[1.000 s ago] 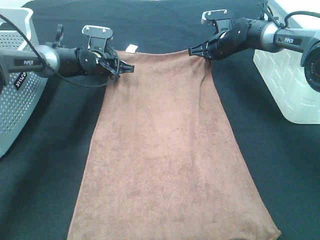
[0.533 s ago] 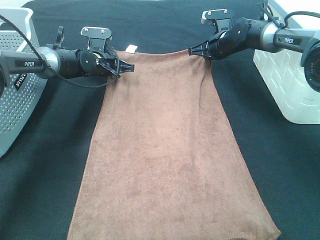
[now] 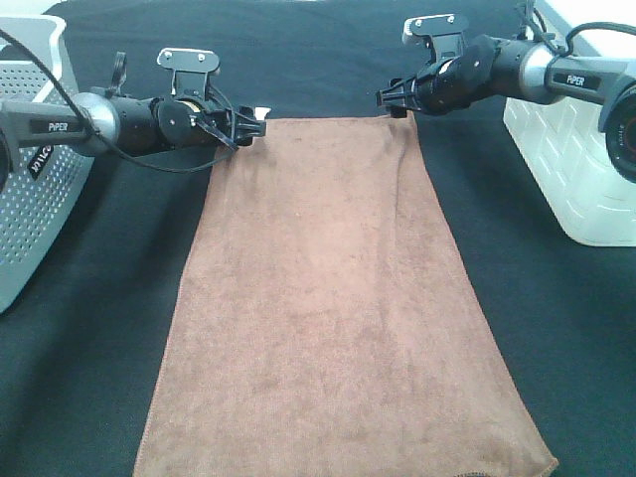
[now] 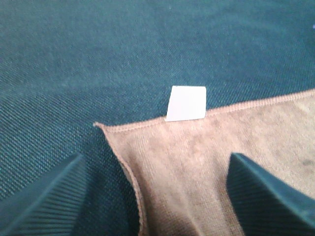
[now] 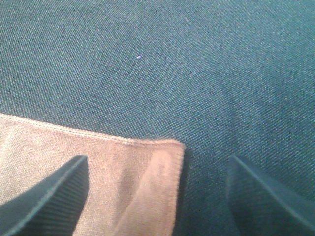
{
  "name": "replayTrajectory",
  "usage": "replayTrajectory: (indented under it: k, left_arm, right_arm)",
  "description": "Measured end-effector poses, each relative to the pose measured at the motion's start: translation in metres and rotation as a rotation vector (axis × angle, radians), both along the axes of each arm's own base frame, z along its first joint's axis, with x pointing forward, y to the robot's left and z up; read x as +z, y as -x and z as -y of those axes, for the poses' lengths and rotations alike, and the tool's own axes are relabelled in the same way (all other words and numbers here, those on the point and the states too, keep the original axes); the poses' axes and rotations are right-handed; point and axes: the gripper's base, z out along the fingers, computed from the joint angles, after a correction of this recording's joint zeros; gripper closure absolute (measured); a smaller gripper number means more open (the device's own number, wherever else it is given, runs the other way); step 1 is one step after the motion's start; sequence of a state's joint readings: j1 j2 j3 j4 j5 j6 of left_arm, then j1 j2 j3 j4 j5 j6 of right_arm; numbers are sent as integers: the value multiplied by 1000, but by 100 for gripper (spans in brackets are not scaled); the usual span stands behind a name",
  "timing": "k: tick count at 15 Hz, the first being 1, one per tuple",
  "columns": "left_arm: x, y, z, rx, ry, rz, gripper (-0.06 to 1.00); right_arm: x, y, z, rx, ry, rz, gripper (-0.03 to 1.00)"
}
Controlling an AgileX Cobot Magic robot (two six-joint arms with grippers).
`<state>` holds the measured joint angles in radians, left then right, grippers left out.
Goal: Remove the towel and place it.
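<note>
The reddish-brown towel [image 3: 338, 298] lies flat and spread out on the black table covering [image 3: 89, 348]. Its white tag [image 4: 186, 103] sits on the far edge near the left corner. My left gripper [image 3: 253, 124] hovers over the far left corner [image 4: 147, 147], jaws wide open with the corner lying loose between the fingers [image 4: 44, 201]. My right gripper [image 3: 393, 99] hovers over the far right corner [image 5: 147, 167], also wide open and holding nothing. The towel's near edge reaches the bottom of the high view.
A grey perforated basket [image 3: 30, 189] stands at the left edge. A white basket [image 3: 576, 169] stands at the right edge under the right arm. The black covering spreads on both sides of the towel.
Both grippers have let go of the towel's far corners. The far edge, sagging between them before, has dropped nearer and now lies straight and flat.
</note>
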<state>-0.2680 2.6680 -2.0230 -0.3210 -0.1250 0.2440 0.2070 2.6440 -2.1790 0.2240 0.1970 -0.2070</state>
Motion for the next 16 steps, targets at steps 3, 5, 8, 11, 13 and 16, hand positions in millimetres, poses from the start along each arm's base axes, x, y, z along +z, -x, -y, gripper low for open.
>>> replayTrajectory:
  k: [3, 5, 8, 11, 13, 16]
  left_arm:
    - [0, 0, 0, -1, 0, -2, 19]
    - [3, 2, 1, -16, -3, -40, 19]
    - [42, 4, 5, -72, -20, -96, 17]
    - [114, 16, 7, -125, -21, -127, 4]
    - [161, 30, 0, -151, -26, -161, 1]
    - [243, 62, -41, -113, -14, -226, 1]
  right_arm:
    - [-3, 3, 0, 9, 5, -43, 21]
    - [-3, 6, -1, 19, 9, -88, 21]
    - [34, 14, -2, 26, -22, -148, 21]
    - [124, 38, -2, 57, -54, -179, 21]
    - [176, 62, 2, 93, -38, -212, 21]
    - [259, 110, 19, 72, 58, -202, 21]
